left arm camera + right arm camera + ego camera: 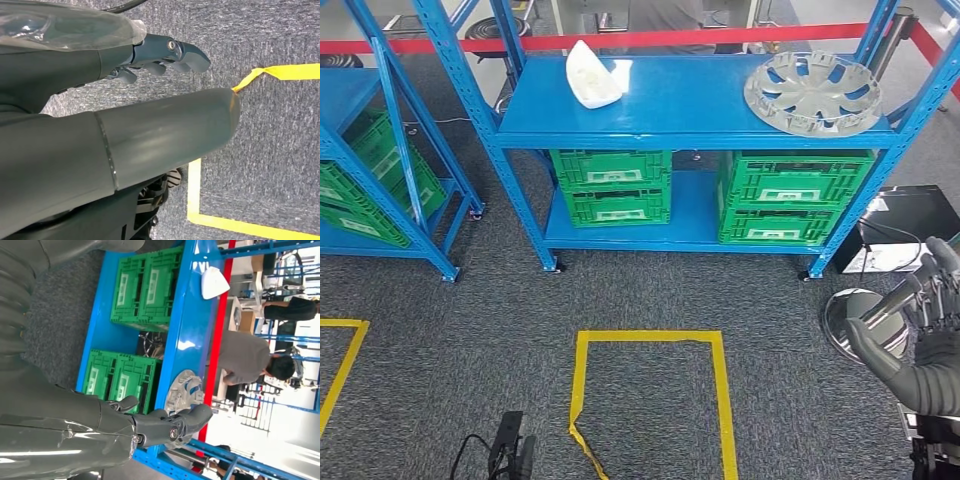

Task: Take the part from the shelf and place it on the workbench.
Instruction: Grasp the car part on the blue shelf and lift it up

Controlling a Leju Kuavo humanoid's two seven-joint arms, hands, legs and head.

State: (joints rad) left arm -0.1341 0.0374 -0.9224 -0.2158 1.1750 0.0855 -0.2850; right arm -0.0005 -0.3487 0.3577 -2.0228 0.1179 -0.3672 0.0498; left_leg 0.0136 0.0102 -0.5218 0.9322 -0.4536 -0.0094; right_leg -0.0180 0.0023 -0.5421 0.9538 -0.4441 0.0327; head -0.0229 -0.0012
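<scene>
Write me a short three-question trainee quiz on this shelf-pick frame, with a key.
1. True or false: the grey wheel cover lies on the top board of the blue shelf, toward its right end.
2. Multiple choice: what sits on the shelf's lower board? A) cardboard boxes B) green crates C) paint cans
3. Fill in: the right hand holds ____ and is raised at the right of the head view; the left hand hangs over the grey carpet near the yellow tape square.

Key: 1 true; 2 B; 3 nothing.
</scene>
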